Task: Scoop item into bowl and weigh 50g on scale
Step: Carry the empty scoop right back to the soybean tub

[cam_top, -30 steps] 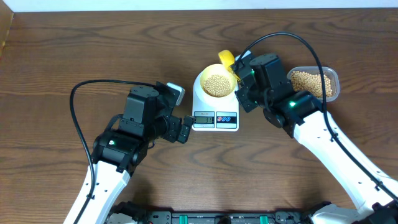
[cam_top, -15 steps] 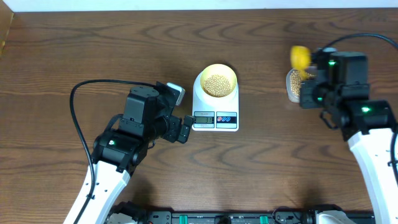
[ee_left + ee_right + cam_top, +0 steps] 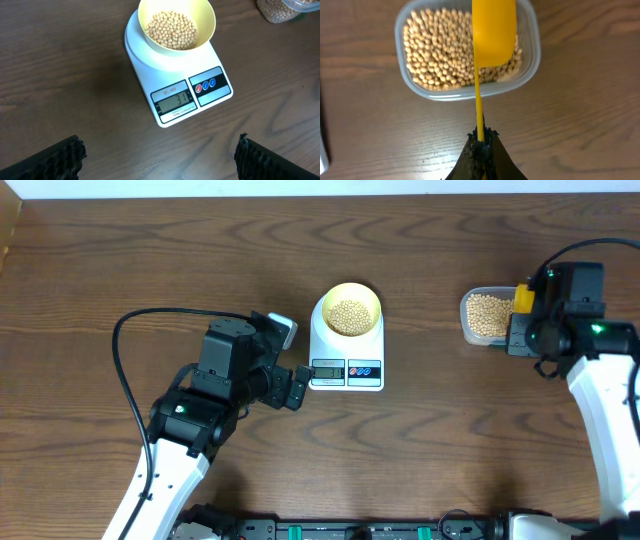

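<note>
The pale-yellow bowl holds tan beans and sits on the white scale; the left wrist view shows the bowl, the scale and a display reading about 31. My left gripper is open and empty beside the scale's front left. My right gripper is shut on the handle of a bright-yellow scoop, whose head hangs over the clear tub of beans. In the overhead view the scoop is at the tub's right end.
The wooden table's far edge meets a white wall at the top. The left arm's black cable loops over the table at the left.
My right arm has carried the scoop from the bowl on the scale rightward to the tub, and now holds it lower over the beans. The left arm has not moved.
</note>
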